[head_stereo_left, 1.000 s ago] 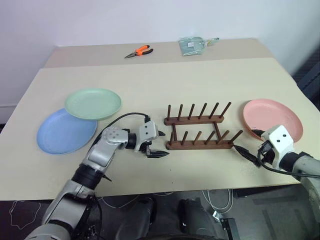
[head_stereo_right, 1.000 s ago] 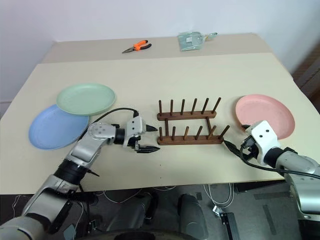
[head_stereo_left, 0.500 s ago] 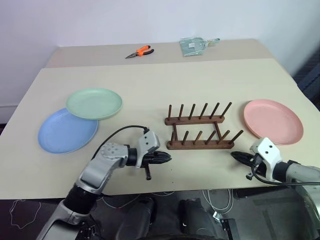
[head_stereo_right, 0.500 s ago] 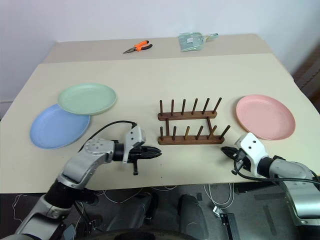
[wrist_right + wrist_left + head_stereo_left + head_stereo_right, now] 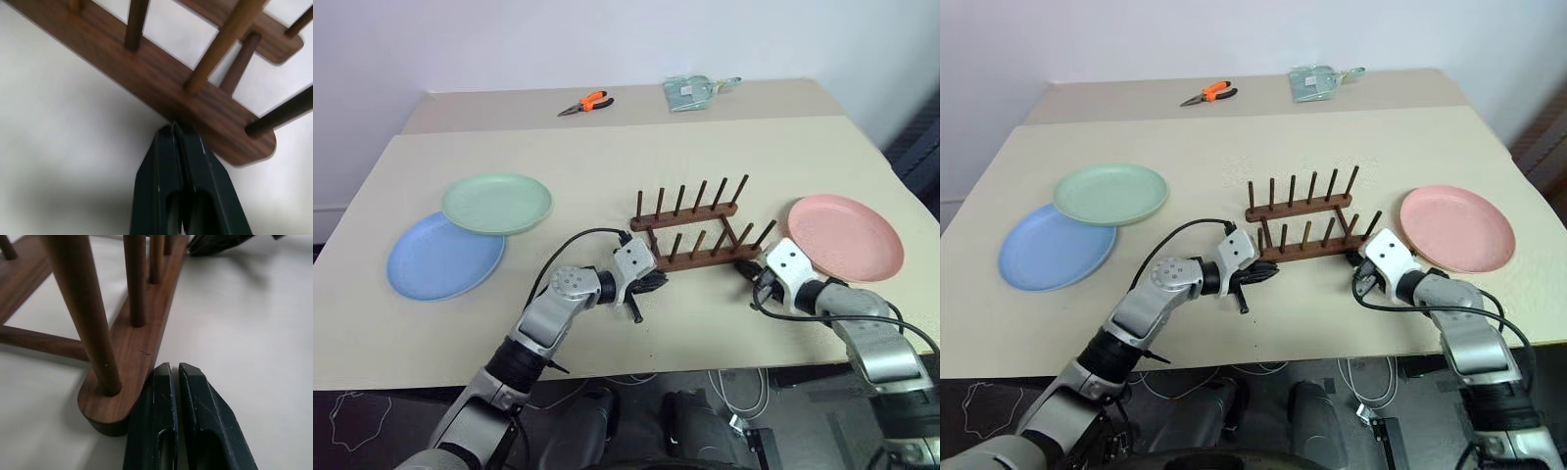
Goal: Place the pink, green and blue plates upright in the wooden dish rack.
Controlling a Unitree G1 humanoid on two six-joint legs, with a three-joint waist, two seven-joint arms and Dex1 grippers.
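Rack first: the wooden dish rack sits near the middle of the beige table, slightly skewed, its two dark rails running from the robot's left toward the right with thin pegs standing up from each, and not a plate in it. Both arms are right on it! The left gripper has its two black fingers pressed together, holding nothing, tips against the rounded left end of the near rail; the left wrist view shows those fingers touching the edge of that rail just beside the end peg. Over on the other side, the right gripper is also pinched tight and empty, its tips butting the near rail close to the right end; in the right wrist view the closed fingers meet the rail's long edge just below a peg. So the rack is bracketed between the two closed pincers. Moving outward, the pink plate lies flat just to the right of the rack, apart from it. Well off to the left, the green plate lies flat with its near edge overlapping the blue plate. At the far side of the table rest orange-handled pliers and a pale green packet.
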